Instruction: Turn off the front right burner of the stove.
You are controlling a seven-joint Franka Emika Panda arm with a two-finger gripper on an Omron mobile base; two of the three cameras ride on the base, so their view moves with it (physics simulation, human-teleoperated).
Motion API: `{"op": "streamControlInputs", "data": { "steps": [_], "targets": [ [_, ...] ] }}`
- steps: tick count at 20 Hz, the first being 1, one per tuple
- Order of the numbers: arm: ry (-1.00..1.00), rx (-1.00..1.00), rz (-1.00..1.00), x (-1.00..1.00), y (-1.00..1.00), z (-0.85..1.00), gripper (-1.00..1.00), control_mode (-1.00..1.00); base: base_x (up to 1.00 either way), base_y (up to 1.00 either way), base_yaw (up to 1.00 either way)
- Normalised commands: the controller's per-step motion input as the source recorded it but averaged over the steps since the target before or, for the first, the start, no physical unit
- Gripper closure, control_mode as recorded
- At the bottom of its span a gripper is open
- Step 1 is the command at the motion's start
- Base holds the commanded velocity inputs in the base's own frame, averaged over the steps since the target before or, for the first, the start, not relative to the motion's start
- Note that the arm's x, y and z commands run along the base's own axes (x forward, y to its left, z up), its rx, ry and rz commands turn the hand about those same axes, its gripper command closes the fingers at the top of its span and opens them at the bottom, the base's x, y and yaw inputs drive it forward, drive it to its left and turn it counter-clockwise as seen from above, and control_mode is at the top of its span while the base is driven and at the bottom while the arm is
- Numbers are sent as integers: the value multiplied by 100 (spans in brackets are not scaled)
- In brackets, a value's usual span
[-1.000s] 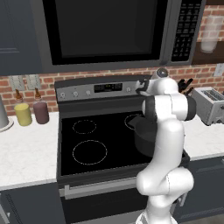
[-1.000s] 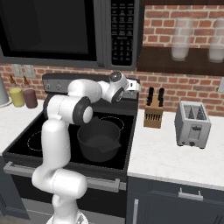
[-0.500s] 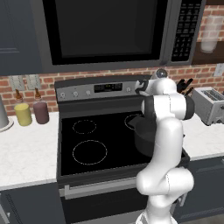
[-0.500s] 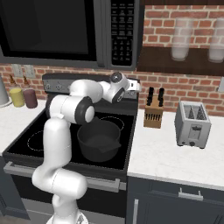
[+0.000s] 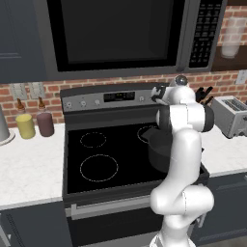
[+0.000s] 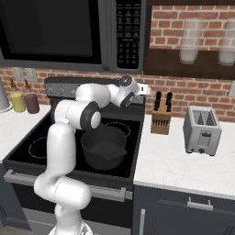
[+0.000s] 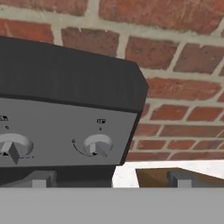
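**Reaching for the knob at the right end of the stove**

We start at the left. In the left base view, two jars (image 5: 34,124) stand on the white surface (image 5: 29,173) by the brick wall. Next comes the stove (image 5: 103,159), black on top with thin white rings. Its grey back panel (image 5: 113,98) runs under the microwave (image 5: 116,36) and has small round knobs. A dark pot (image 6: 104,148) sits on the right side of the stove, behind our white arm.

Our pincer (image 6: 143,89) is up high, near the right end of the back panel. In the hand view we see two knobs close up. One knob (image 7: 11,146) is at the left edge. The last knob (image 7: 98,145) is near the panel's right end. Both have pointers that are turned to a slant. We cannot read the tiny marks, so we cannot be sure which knob runs the front right burner.

The two finger tips (image 7: 40,179) are wide apart, with nothing between them.

To do this step well, we think we should move straight in, put the right knob in the middle of the gap, squeeze gently, then turn it slowly to the off mark.

Further right are a knife block (image 6: 161,120) and a toaster (image 6: 204,130).
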Motion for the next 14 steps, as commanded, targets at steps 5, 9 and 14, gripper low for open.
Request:
{"op": "streamControlInputs", "data": {
  "steps": [5, 9, 14],
  "targets": [
    [0, 0, 0, 3, 0, -9, -100, -100, 0, 0, 0],
    [0, 0, 0, 13, 0, -7, -100, -100, 0, 0, 0],
    [0, 0, 0, 20, 1, -7, -100, -100, 0, 0, 0]
  ]
}}
